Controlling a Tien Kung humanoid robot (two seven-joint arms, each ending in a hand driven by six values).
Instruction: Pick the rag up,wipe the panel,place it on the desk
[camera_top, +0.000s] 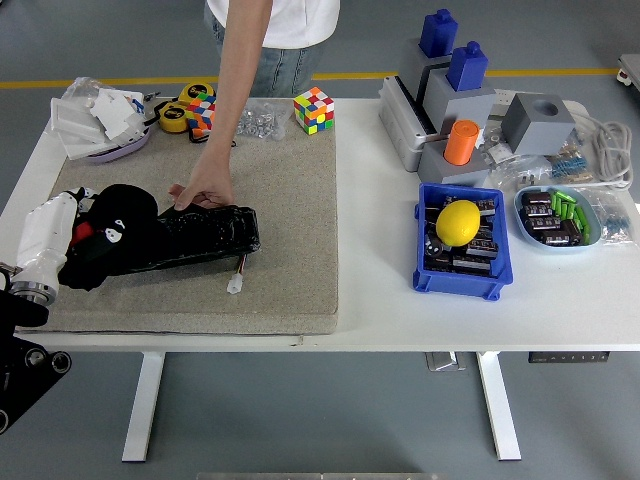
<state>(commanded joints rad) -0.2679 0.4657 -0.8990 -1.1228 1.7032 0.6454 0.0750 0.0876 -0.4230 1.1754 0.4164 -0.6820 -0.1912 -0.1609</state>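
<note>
A black rag (112, 245) with small red and white marks lies bunched over the left end of the black panel (200, 236) on the beige mat (290, 200). My left hand (75, 232), white with a black arm behind it, is shut on the rag at its left side. A person's hand (203, 190) presses on the panel's far edge and holds it steady. A small white connector (235, 284) hangs off the panel's front. My right hand is out of the picture.
Rubik's cubes (313, 109) and tape measures (174, 117) sit at the mat's far edge. A blue bin (462, 280) with a yellow ball (459, 222), a grey fixture (450, 100) and a parts dish (560, 215) stand right. A purple tray (100, 125) sits far left.
</note>
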